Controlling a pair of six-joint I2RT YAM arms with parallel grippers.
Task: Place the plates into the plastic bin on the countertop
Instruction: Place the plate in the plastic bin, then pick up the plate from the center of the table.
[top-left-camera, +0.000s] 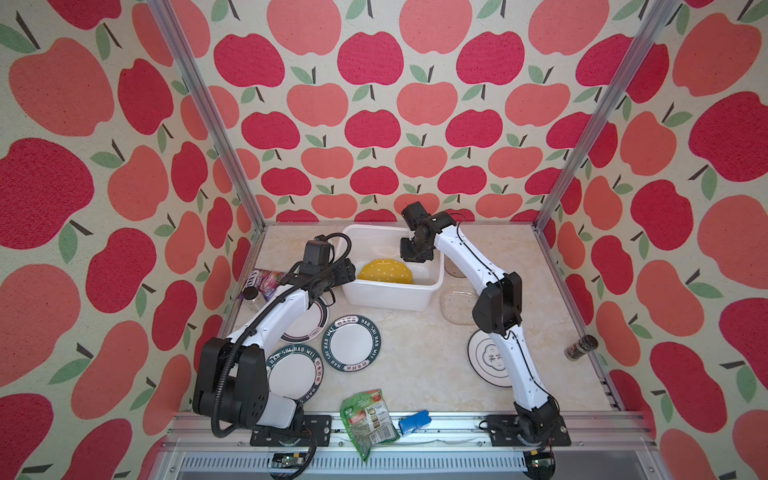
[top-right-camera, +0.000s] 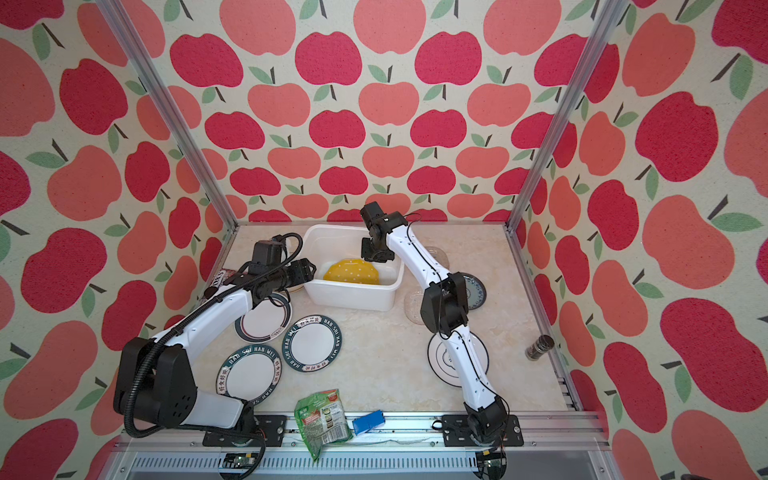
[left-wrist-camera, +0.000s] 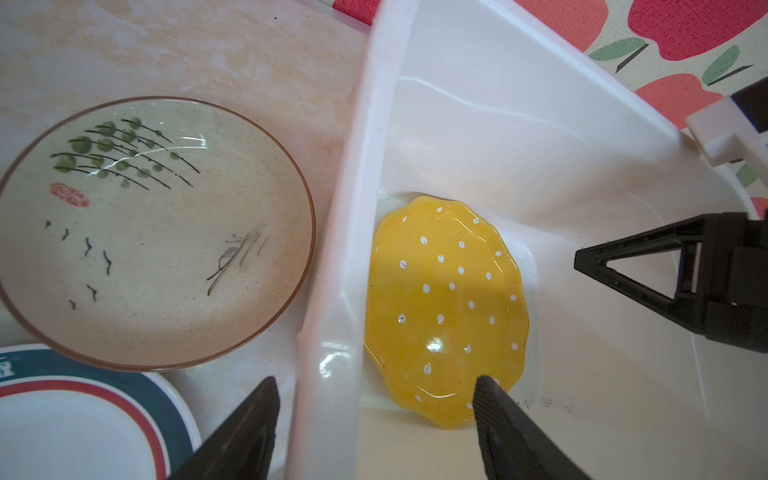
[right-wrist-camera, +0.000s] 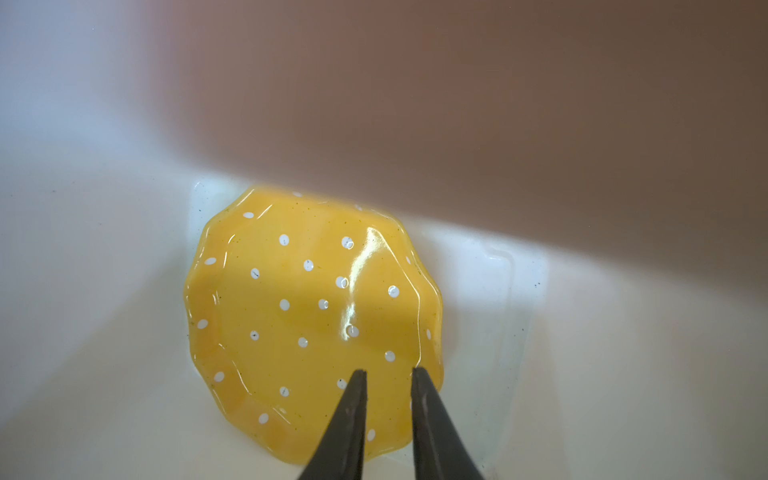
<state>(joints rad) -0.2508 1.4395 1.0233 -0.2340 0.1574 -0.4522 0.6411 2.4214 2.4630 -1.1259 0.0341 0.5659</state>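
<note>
The plastic bin stands at the back middle of the countertop. A yellow scalloped plate with white dots lies flat on its floor. My right gripper hangs inside the bin above that plate, narrowly open and empty. My left gripper is wide open, straddling the bin's left wall. A cream plant-print plate lies beside that wall. Two lettered-rim plates, a red-ringed plate, a glass plate and a ringed white plate lie on the counter.
A green snack packet and a blue block sit at the front rail. A dark spice jar lies by the right rail. A printed bag and a small jar are at the left wall. A blue patterned plate lies behind my right arm.
</note>
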